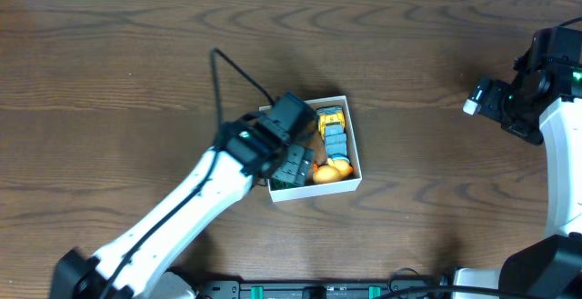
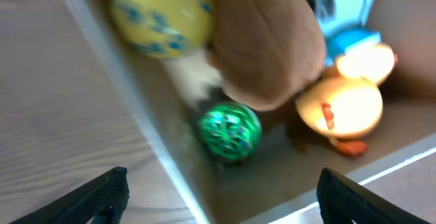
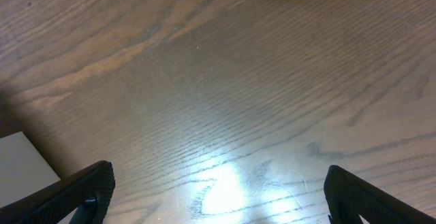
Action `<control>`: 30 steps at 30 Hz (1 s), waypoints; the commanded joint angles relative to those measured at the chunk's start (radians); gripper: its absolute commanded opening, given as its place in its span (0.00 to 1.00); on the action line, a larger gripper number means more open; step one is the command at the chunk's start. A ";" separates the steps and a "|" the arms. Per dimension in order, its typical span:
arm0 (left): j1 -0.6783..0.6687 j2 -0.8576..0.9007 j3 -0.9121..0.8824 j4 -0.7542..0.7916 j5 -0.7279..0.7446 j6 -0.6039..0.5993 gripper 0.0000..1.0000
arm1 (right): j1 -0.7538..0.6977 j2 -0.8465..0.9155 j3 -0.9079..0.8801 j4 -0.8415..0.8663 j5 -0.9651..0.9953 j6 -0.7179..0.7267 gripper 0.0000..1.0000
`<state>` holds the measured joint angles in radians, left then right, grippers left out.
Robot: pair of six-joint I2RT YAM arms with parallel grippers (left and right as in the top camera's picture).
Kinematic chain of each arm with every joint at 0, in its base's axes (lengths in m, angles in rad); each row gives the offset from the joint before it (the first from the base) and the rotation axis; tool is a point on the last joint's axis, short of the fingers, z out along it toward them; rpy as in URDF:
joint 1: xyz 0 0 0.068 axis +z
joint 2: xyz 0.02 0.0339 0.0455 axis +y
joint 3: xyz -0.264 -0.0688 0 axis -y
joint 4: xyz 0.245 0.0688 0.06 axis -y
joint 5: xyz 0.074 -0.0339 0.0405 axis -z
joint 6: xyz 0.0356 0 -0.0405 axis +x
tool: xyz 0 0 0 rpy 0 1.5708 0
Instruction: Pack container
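White links, black joints on both: the left arm (image 1: pixel 182 204) carries a thin black cable (image 1: pixel 218 85), the right arm (image 1: pixel 559 154) perhaps a green light (image 1: pixel 575 78).

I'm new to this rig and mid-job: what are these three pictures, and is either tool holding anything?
Two robot arms work at a wooden table. One picture looks straight down from above; the other two come from wrist cameras, each tool's dark fingers at the bottom corners. The left tool hangs open over the white container, which holds a green ball, a yellow spotted ball, a brown toy and a yellow duck. The right tool is open over the tabletop. Neither holds anything.
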<state>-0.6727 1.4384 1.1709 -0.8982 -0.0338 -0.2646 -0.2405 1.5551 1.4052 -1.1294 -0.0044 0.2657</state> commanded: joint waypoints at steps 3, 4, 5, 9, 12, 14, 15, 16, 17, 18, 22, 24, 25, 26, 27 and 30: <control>0.119 -0.121 0.008 0.000 -0.179 0.002 0.99 | 0.065 -0.022 -0.001 0.006 0.025 -0.032 0.99; 0.155 -0.138 0.008 0.006 -0.182 0.009 0.99 | 0.088 -0.024 -0.001 0.012 0.055 -0.031 0.99; 0.189 -0.152 0.008 0.012 -0.181 0.013 0.98 | 0.111 -0.026 -0.001 0.019 0.079 -0.030 0.99; 0.352 -0.182 0.008 0.055 -0.180 0.023 0.98 | 0.215 -0.036 -0.001 0.101 0.121 -0.028 0.99; 0.469 -0.176 0.008 0.094 -0.180 0.019 0.98 | 0.274 -0.035 -0.001 0.225 0.116 -0.027 0.99; 0.524 -0.168 0.008 0.117 -0.180 0.019 0.98 | 0.301 -0.035 -0.001 0.306 0.117 -0.028 0.99; 0.546 -0.164 0.008 0.119 -0.180 0.019 0.98 | 0.308 -0.035 -0.001 0.348 0.118 -0.028 0.99; 0.563 -0.163 0.007 0.119 -0.180 0.019 0.98 | 0.313 -0.035 -0.001 0.389 0.117 -0.027 0.99; 0.573 -0.162 0.007 0.120 -0.180 0.019 0.98 | 0.314 -0.035 -0.001 0.417 0.116 -0.028 0.99; 0.580 -0.162 0.007 0.127 -0.180 0.019 0.98 | 0.314 -0.035 -0.001 0.428 0.116 -0.028 0.99; 0.583 -0.167 0.007 0.187 -0.180 0.019 0.98 | 0.311 -0.036 -0.001 0.430 0.118 -0.035 0.99; 0.583 -0.175 0.008 0.172 -0.180 0.023 0.98 | 0.311 -0.048 -0.001 0.381 0.124 -0.021 0.99; 0.583 -0.182 0.008 0.158 -0.180 0.032 0.98 | 0.311 -0.056 -0.001 0.352 0.137 0.004 0.99; 0.583 -0.193 0.007 0.140 -0.180 0.034 0.98 | 0.311 -0.066 -0.001 0.325 0.152 0.015 0.99; 0.583 -0.208 0.007 0.124 -0.175 0.034 0.98 | 0.311 -0.079 -0.001 0.304 0.167 0.018 0.98; 0.583 -0.277 0.007 0.113 -0.126 0.035 0.98 | 0.314 -0.129 -0.001 0.264 0.217 0.006 0.98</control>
<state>-0.0933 1.2396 1.1709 -0.7822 -0.1905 -0.2470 0.0662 1.4979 1.4040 -0.8486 0.1406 0.2600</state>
